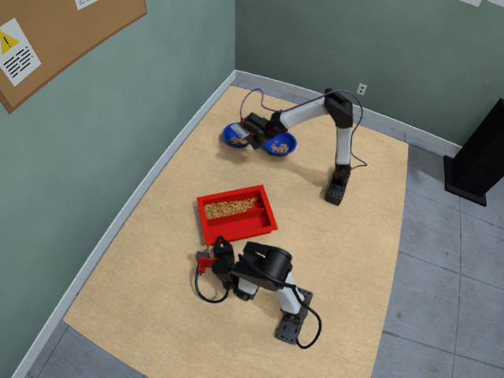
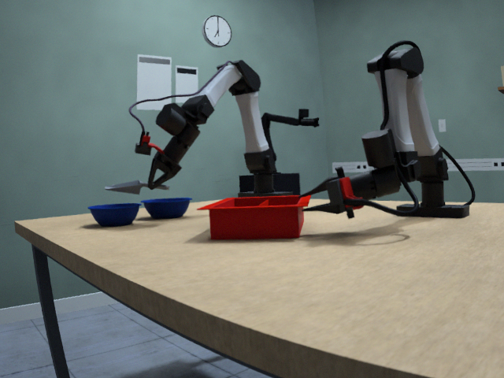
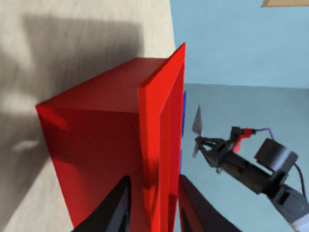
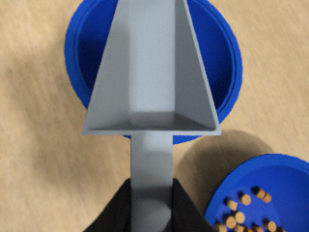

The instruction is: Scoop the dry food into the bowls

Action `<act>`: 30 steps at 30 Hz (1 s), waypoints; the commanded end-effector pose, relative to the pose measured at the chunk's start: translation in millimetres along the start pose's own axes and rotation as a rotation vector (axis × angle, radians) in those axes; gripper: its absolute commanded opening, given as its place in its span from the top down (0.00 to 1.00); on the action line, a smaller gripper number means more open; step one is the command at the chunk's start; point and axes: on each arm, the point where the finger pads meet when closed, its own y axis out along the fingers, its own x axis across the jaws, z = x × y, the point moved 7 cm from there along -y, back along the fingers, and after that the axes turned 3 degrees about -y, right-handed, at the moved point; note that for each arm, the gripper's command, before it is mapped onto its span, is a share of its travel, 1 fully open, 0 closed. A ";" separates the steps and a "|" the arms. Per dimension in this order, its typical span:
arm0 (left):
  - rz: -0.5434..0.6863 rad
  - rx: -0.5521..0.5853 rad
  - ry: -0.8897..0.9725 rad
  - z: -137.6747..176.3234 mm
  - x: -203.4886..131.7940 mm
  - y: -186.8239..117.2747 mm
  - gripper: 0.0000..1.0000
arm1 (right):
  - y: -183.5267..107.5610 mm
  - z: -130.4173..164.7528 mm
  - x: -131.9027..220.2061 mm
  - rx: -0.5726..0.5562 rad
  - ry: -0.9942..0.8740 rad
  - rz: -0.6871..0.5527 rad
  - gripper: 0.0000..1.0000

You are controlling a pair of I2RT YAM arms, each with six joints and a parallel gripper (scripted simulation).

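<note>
Looks like the late phase. Both bowls upright on the table with food in: wall-side bowl (image 1: 224,137) (image 2: 113,217) (image 3: 183,113) (image 4: 74,68) has a small heap, inner bowl (image 1: 290,140) (image 2: 167,208) (image 3: 181,159) (image 4: 290,193) too. Counts not certain; each probably near or past ten, part hidden. Right gripper (image 1: 245,135) (image 2: 150,187) (image 3: 198,139) (image 4: 152,183) is clamped on the scoop (image 1: 239,130) (image 2: 126,187) (image 3: 197,120) (image 4: 152,72) by its handle, blade above wall-side bowl, no food in it. Left gripper (image 1: 219,239) (image 2: 302,203) (image 3: 154,179) is parted at the rim of the box (image 1: 240,236) (image 2: 254,224) (image 3: 106,155), one finger either side, nothing pinched. Box sits flat, plenty of food (image 1: 225,208) left in one compartment, other compartment bare. No spill spotted. Left to do, my guess: back left gripper off without lifting the rim, confirm counts, then lay scoop on the table away from box and bowls. Risk: scoop clipping a bowl on the way down.
</note>
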 end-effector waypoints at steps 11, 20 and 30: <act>0.018 -0.002 0.024 0.2 -6.8 -30.4 0.73 | -2.6 -12.0 -3.7 -0.045 0.027 0.006 1.00; 0.015 -0.004 0.026 -0.6 -7.1 -53.5 0.73 | -2.6 -12.0 -3.7 -0.045 0.027 0.006 1.00; 0.024 -0.006 0.051 -7.1 -13.2 -70.7 0.73 | -2.6 -12.0 -3.7 -0.045 0.027 0.006 1.00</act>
